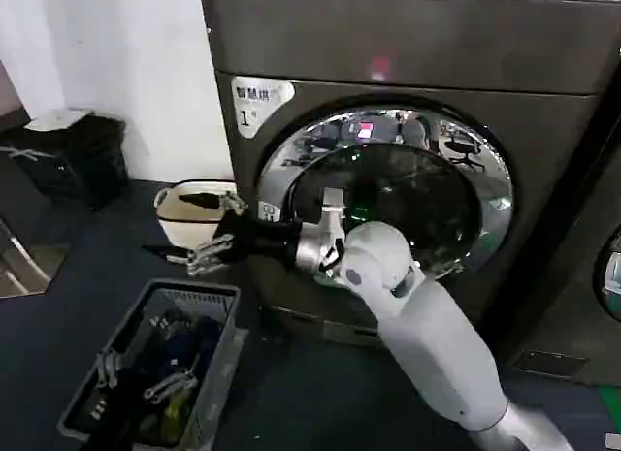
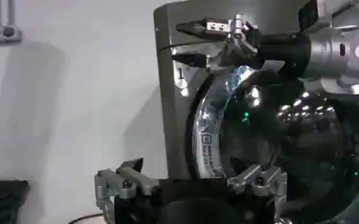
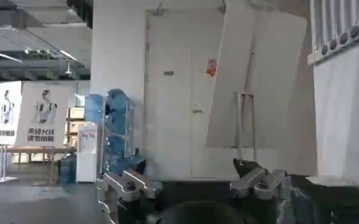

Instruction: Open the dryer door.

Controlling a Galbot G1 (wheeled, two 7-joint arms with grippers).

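Observation:
The dryer (image 1: pixel 408 53) is a dark metal front-loader with a white sticker marked "1" (image 1: pixel 258 102). Its dryer door (image 1: pixel 490 165), a chrome ring around dark glass, lies flat against the front. My right arm reaches across the door from the lower right. My right gripper (image 1: pixel 201 232) hangs open just past the dryer's left edge, holding nothing; it points out into the room (image 3: pixel 191 179). In the left wrist view the right gripper (image 2: pixel 188 44) shows beside the sticker. My left gripper (image 2: pixel 191 182) is open, facing the door's rim (image 2: pixel 205 131) from a distance.
A grey basket (image 1: pixel 225 301) with clothes stands on the dark floor in front. A beige basin (image 1: pixel 175 218) sits left of the dryer and a black crate (image 1: pixel 78 155) by the white wall. Another dark machine (image 1: pixel 582 315) stands at the right.

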